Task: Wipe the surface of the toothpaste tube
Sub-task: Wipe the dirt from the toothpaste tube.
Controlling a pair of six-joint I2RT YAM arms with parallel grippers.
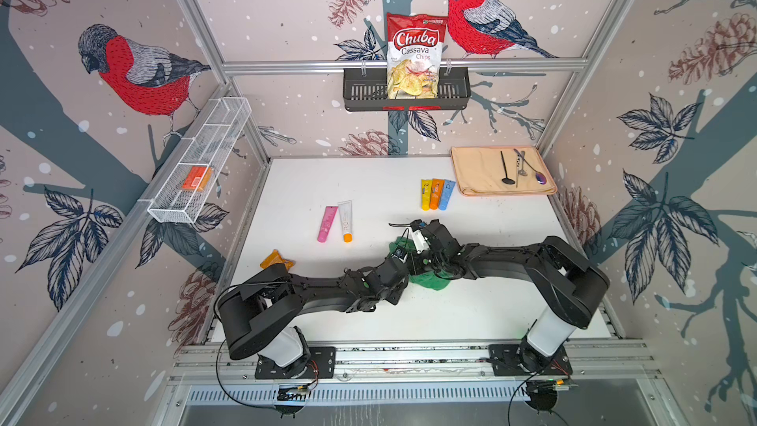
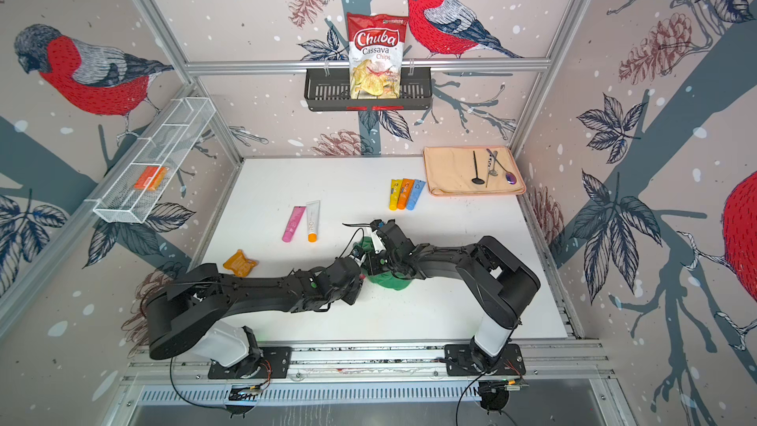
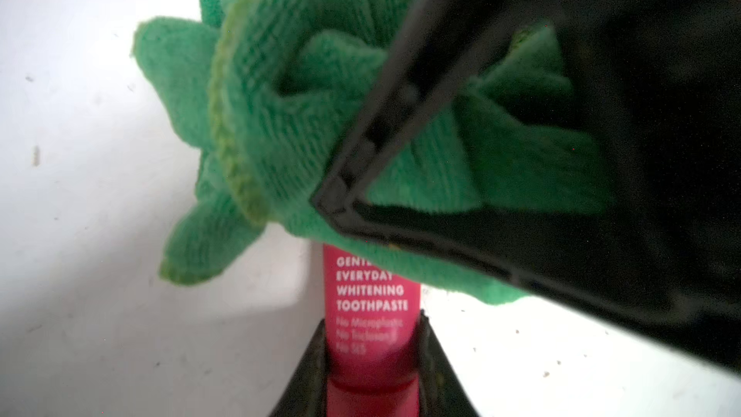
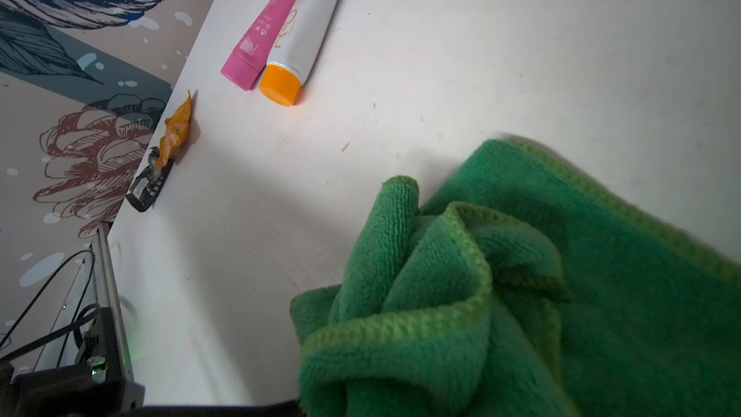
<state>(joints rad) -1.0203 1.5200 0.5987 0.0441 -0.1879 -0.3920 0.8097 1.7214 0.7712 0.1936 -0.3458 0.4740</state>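
A red toothpaste tube (image 3: 371, 294) with white lettering sits between the fingers of my left gripper (image 3: 372, 326), which is shut on it near the cap end. A crumpled green cloth (image 3: 304, 114) lies over the tube's far part. My right gripper (image 3: 337, 198) is shut on that cloth, its black fingers pressed into the folds. In the right wrist view the green cloth (image 4: 501, 294) hides the gripper's own fingers. In both top views the two arms meet mid-table over the green cloth (image 1: 430, 280) (image 2: 393, 282), and the tube is hidden there.
A pink tube (image 1: 327, 224) and a white tube with an orange cap (image 1: 346, 221) lie left of the arms. Three small tubes (image 1: 437, 194) lie near a beige towel (image 1: 475, 174) with utensils. An orange wrapper (image 1: 277, 260) lies at the table's left edge.
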